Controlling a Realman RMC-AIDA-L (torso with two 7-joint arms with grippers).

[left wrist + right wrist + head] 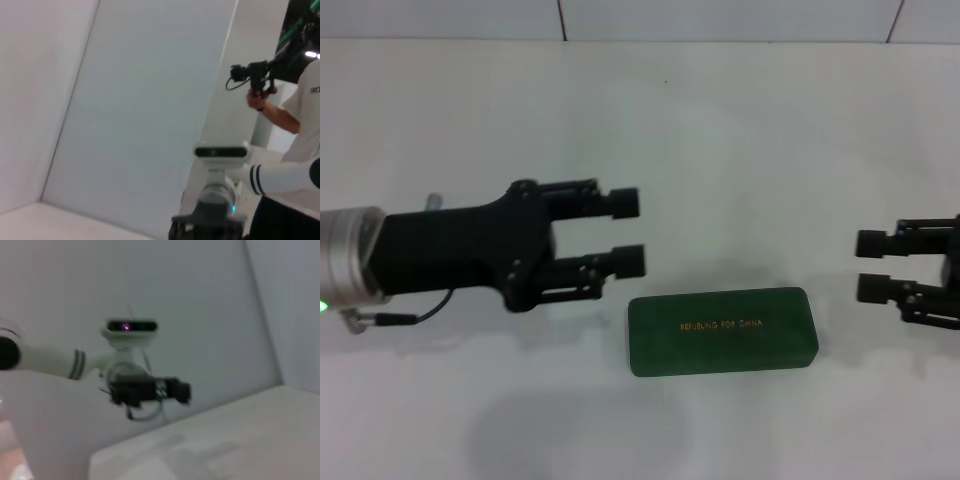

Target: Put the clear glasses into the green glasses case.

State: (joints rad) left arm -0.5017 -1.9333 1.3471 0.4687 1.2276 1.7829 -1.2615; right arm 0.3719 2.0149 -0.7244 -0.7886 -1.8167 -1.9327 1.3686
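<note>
The green glasses case [722, 331] lies shut on the white table, gold lettering on its lid, just in front of centre. The clear glasses do not show in any view. My left gripper [628, 232] hovers just behind and to the left of the case, pointing right, open with nothing between its fingers. My right gripper [871, 265] sits at the right edge, pointing left toward the case and a short way from its right end, open and empty. The right wrist view shows the left gripper [150, 390] farther off.
The white table [720, 150] runs back to a tiled wall. A thin cable [410, 315] hangs under the left arm. In the left wrist view a person [295, 125] stands behind the robot, holding a camera rig.
</note>
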